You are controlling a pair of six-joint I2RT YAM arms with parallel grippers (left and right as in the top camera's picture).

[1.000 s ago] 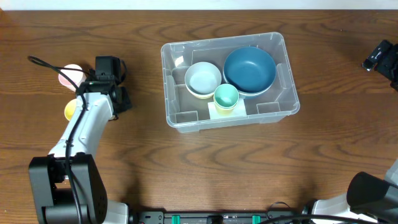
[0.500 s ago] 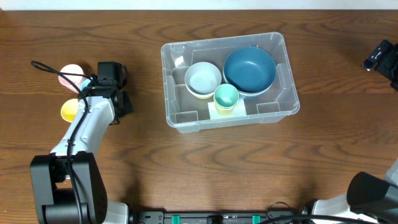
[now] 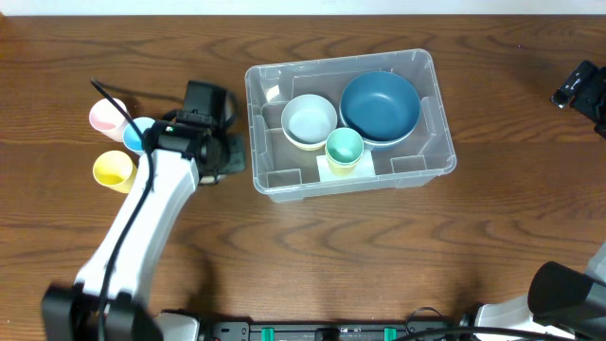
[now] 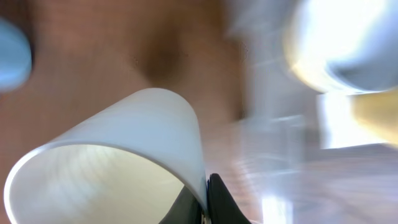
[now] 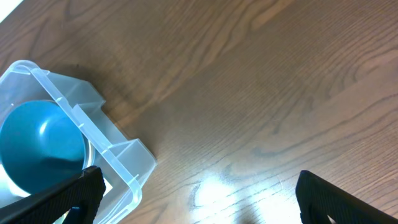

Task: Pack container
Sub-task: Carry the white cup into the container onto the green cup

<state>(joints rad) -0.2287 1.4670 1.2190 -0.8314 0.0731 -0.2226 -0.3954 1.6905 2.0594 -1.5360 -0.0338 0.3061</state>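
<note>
The container (image 3: 275, 180) is a clear plastic bin at the table's middle, also seen as a corner (image 5: 118, 165) in the right wrist view. It holds a dark blue bowl (image 3: 380, 106), a cream bowl (image 3: 310, 121) and a green cup (image 3: 345, 149). My left gripper (image 4: 205, 196) is shut on the rim wall of a white cup (image 4: 143, 130), one finger inside and one outside. From overhead the left gripper (image 3: 216, 152) sits just left of the container and hides the cup. My right gripper (image 5: 211, 205) is open over bare wood.
Pink (image 3: 104, 116), blue (image 3: 133, 138) and yellow (image 3: 114, 170) cups stand at the left of the table. The right arm (image 3: 582, 87) sits at the far right edge. The left wrist view is blurred by motion.
The left gripper closed on the white cup, then swung right from the cup group to the container's left wall. The blue cup is now uncovered. The right arm has not moved.
</note>
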